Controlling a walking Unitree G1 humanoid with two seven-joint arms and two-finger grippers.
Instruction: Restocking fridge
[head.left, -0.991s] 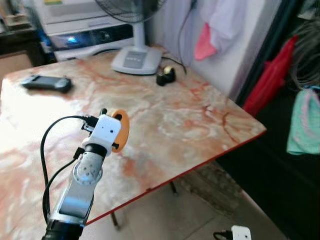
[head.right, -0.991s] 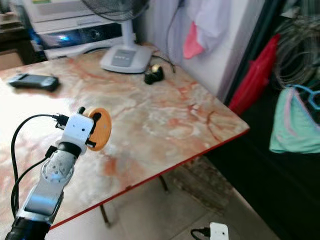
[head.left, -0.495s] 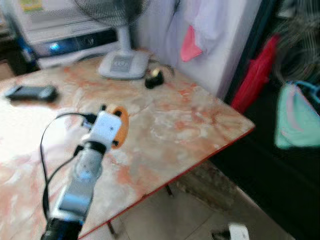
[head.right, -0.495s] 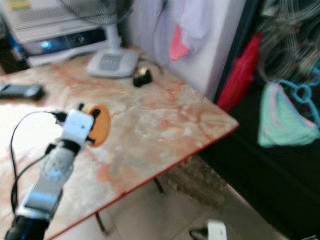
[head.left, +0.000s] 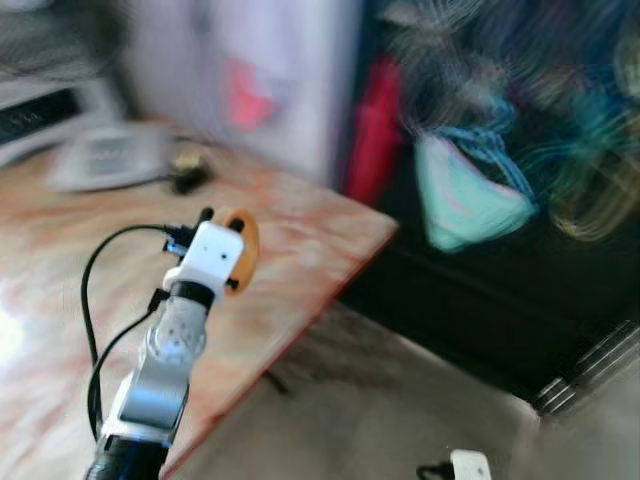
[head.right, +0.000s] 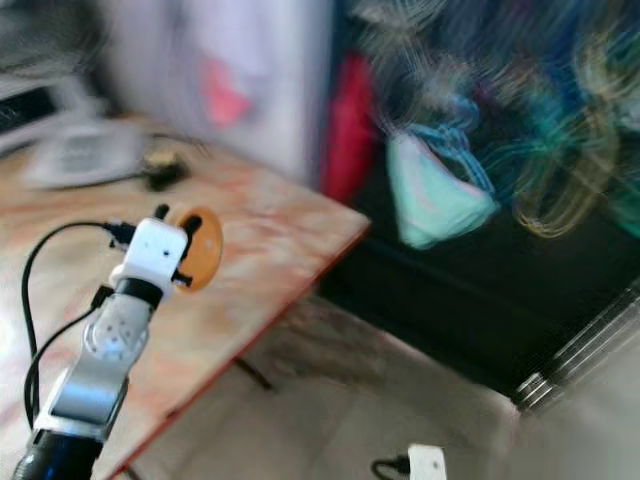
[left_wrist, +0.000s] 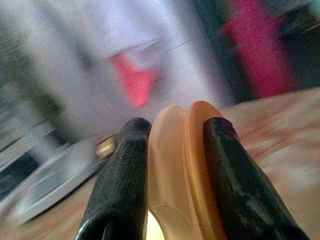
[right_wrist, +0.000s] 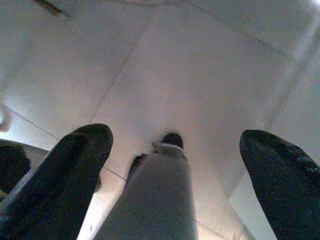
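My left gripper (head.left: 218, 252) is raised over the marbled table (head.left: 310, 235) and is shut on a flat, round orange object (head.left: 244, 250). In the left wrist view the two black fingers (left_wrist: 125, 170) press on either side of the orange object (left_wrist: 182, 165), which stands on edge with a double rim. My right gripper (right_wrist: 175, 142) hangs low over a pale tiled floor, with its fingers wide apart and nothing between them. Its white wrist box (head.left: 468, 466) shows at the bottom edge of the left eye view.
The head views are blurred by motion. A white fan base (head.left: 100, 160) and a small dark item (head.left: 187, 172) sit at the table's far side. Right of the table's corner hang a red cloth (head.left: 375, 125) and a teal garment (head.left: 462, 200) against a dark space. Light floor (head.left: 400, 400) lies below.
The camera has swung to the right, so the table now sits left and the dark area with hanging clothes has come to the centre. The left gripper still holds the orange object.
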